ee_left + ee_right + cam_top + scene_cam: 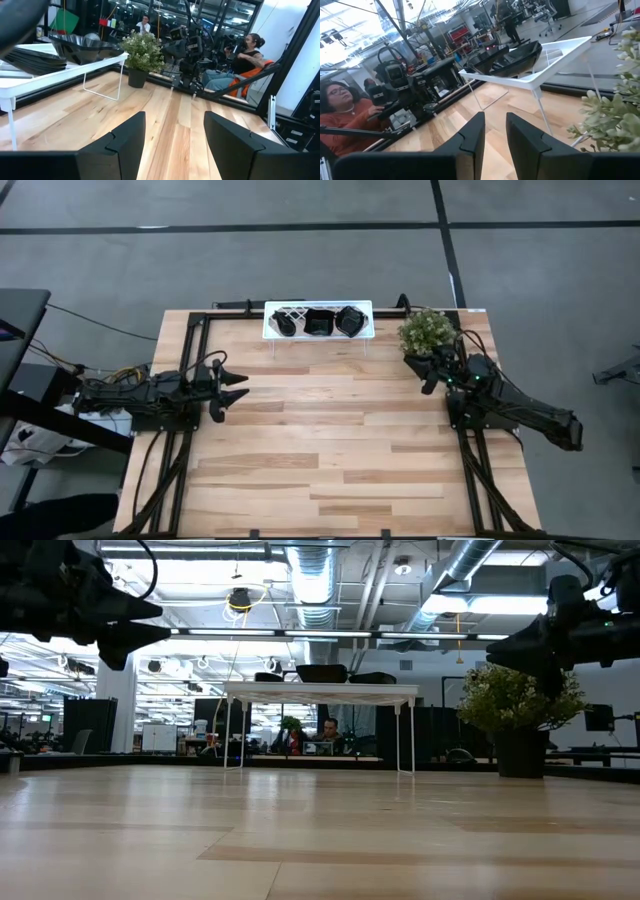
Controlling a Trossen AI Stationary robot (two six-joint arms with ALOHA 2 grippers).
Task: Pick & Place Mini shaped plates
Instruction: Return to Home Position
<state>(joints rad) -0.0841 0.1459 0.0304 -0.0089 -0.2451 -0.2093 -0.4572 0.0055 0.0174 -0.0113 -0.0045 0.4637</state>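
Plates point(320, 322) sat stacked on the rack point(281, 309). The left gripper point(236, 386) was half open, empty; the right gripper point(425, 374), narrowly open, could knock the nearby plant point(428, 330) while retreating.

From above, the three stacks of small glossy black shaped plates point(319, 322) on the white lattice rack point(272, 330), at the far edge of the pale wooden worktop point(330, 460), are too small to count but differ in outline. At worktop level they show only as thin dark slivers over the rack's top, their shapes unreadable, and the dark left arm point(60, 590) and right arm point(590, 625) are cut by the upper edge. In the right wrist view the green potted plant point(615, 115) runs off the picture's edge.
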